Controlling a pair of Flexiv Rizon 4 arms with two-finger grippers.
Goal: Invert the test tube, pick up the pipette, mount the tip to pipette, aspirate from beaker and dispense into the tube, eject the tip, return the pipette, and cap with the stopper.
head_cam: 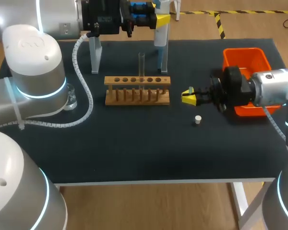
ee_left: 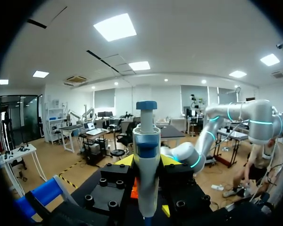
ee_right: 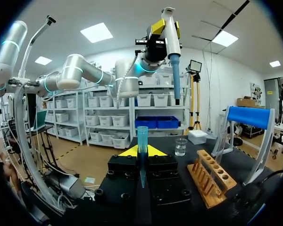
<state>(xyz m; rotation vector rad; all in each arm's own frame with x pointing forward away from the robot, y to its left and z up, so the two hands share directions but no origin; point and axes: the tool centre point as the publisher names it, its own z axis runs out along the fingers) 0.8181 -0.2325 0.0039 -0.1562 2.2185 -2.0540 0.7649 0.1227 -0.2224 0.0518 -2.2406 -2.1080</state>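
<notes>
High over the table's back edge, my left gripper [head_cam: 159, 19] is shut on the white and blue pipette [head_cam: 160, 36], which hangs upright with its nozzle down. In the left wrist view the pipette [ee_left: 146, 141] stands between the fingers of the left gripper [ee_left: 147, 164]. My right gripper [head_cam: 188, 96] is shut on a blue pipette tip [head_cam: 190, 89], right of the wooden rack [head_cam: 137, 89]. In the right wrist view the tip [ee_right: 142, 141] points down in the right gripper [ee_right: 142, 151], with the pipette [ee_right: 172, 42] high ahead. A clear test tube [head_cam: 141, 64] stands upright in the rack. The white stopper [head_cam: 198, 120] lies on the mat.
A glass beaker [head_cam: 70, 98] stands at the left beside my left arm's elbow. An orange bin [head_cam: 247, 60] sits at the right, behind my right wrist. A clear pipette stand [head_cam: 95, 57] with a blue top rises behind the rack.
</notes>
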